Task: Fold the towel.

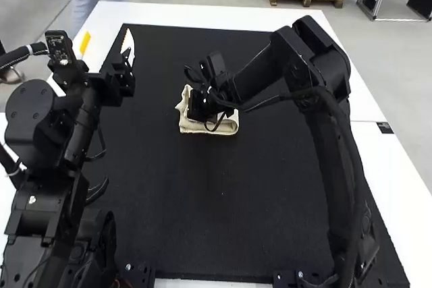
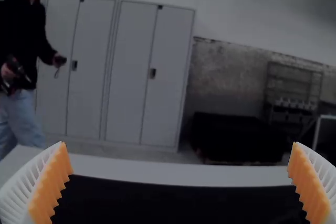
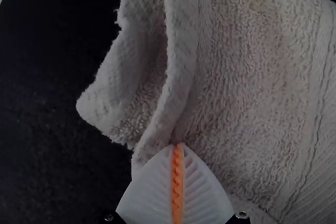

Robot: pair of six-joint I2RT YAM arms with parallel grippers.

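- Towel [image 1: 229, 124] lies folded, edges uneven, mid-counter [image 1: 175, 15].
- Right gripper [image 3: 178, 145] sits closed at its layered edge; left gripper [image 2: 179, 142] gapes, well apart.
- Best square the stray corner [image 3: 102, 103] before pressing flat.

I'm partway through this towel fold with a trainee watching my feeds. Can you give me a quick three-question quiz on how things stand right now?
1. True or false: the left gripper stands open.
2. Multiple choice: how do the right gripper's fingers stand, at the towel?
A) wide apart
B) half open
C) together
3. Fill in the blank: the towel lies, with folded layers, on the black ____.

Key: 1 true; 2 C; 3 mat
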